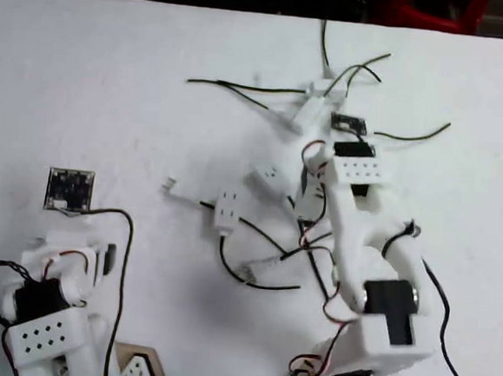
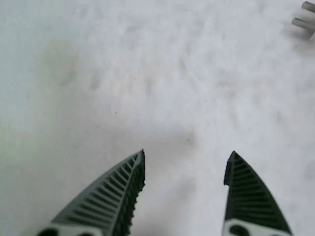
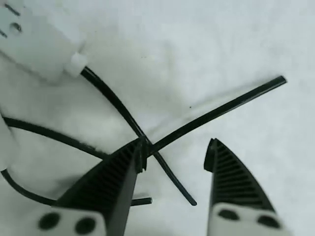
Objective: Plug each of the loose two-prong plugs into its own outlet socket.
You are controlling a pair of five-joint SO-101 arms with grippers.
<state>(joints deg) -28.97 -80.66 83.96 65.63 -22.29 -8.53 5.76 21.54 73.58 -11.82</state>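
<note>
White socket, black wires, white table

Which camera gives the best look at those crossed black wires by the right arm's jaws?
The right wrist view: the wires cross large and close there. The high view shows the whole tangle small, spread over the table. The left wrist view faces bare table.

One white bench carries two arms: the left arm at seven o'clock, the right arm at four. Two grippers, the left gripper and the right gripper, have two fingers each. One black square board at nine. Roughly five white plug and socket pieces near centre; the tangled black wires defy counting
</note>
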